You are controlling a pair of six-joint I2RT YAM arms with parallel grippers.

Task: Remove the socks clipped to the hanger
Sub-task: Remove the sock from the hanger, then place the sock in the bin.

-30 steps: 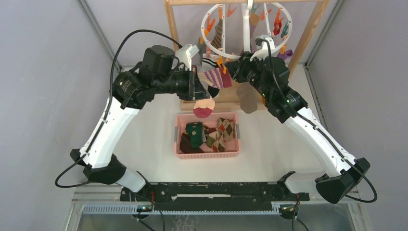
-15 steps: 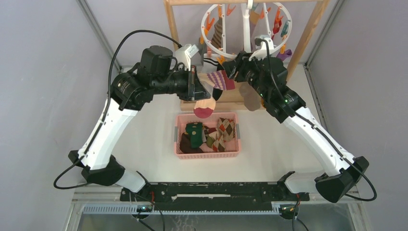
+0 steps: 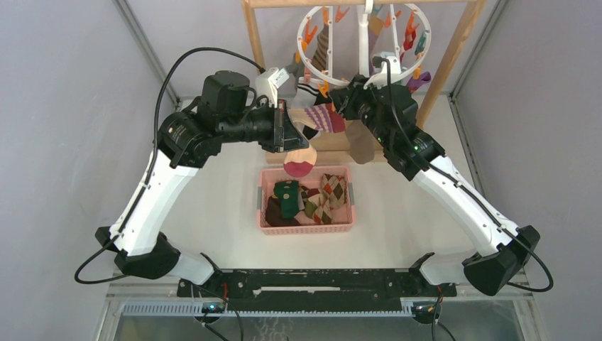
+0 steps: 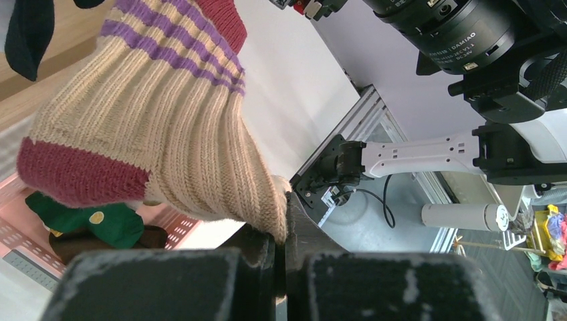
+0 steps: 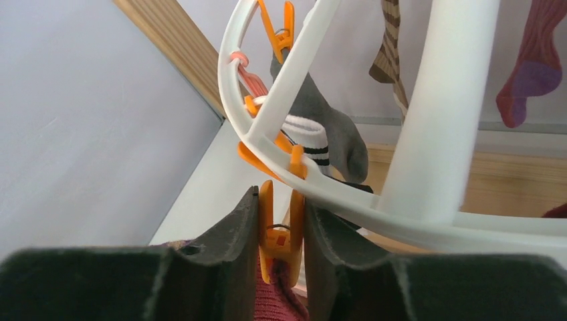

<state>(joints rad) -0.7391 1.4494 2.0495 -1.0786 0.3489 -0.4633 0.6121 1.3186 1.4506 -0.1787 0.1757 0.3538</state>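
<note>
step: unclip sock | left gripper clamped on sock | right gripper pinching clip | tip: squeeze clip fully, then draw sock nearward gently

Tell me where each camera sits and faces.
Top external: above and behind the robot, looking down on both arms, the pink basket and the hanger.
Left wrist: on the left arm, looks along the left gripper, shut on the striped sock.
Right wrist: on the right arm, looks along the right gripper, shut on an orange clip.
Shared: the hanger, top and right wrist.
</note>
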